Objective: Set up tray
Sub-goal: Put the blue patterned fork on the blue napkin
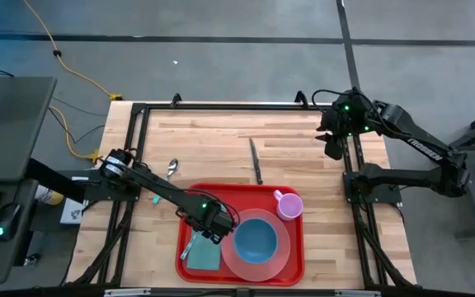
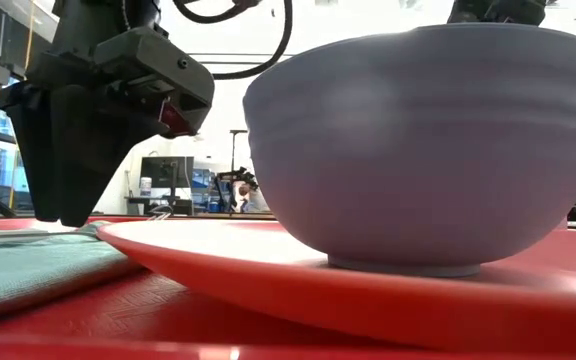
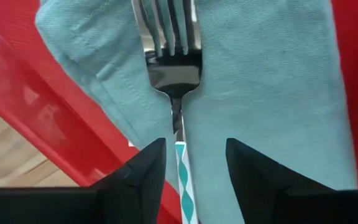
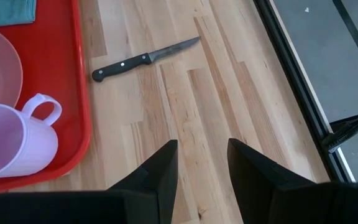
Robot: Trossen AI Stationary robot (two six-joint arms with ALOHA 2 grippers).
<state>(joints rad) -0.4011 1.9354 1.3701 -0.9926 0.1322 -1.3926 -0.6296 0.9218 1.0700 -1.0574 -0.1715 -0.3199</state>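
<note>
The red tray (image 1: pixel 229 198) lies at the table's near middle. On it are a pink plate (image 1: pixel 280 257) with a blue bowl (image 1: pixel 256 238), a pink cup (image 1: pixel 289 205) and a teal napkin (image 1: pixel 204 257). A fork (image 3: pixel 174 68) lies flat on the napkin (image 3: pixel 260 93). My left gripper (image 3: pixel 196 162) points down over the tray's left part, open. Its fingers stand either side of the fork's teal-patterned handle (image 3: pixel 183 180) without touching it. My right gripper (image 1: pixel 334 144) waits open above the table's far right corner.
A black-handled knife (image 1: pixel 256 161) and a spoon (image 1: pixel 171 169) lie on the bare wood beyond the tray's far rim. The knife (image 4: pixel 143 60) also shows ahead of my right gripper (image 4: pixel 202 168). Black frame rails run along the table's left, right and far edges.
</note>
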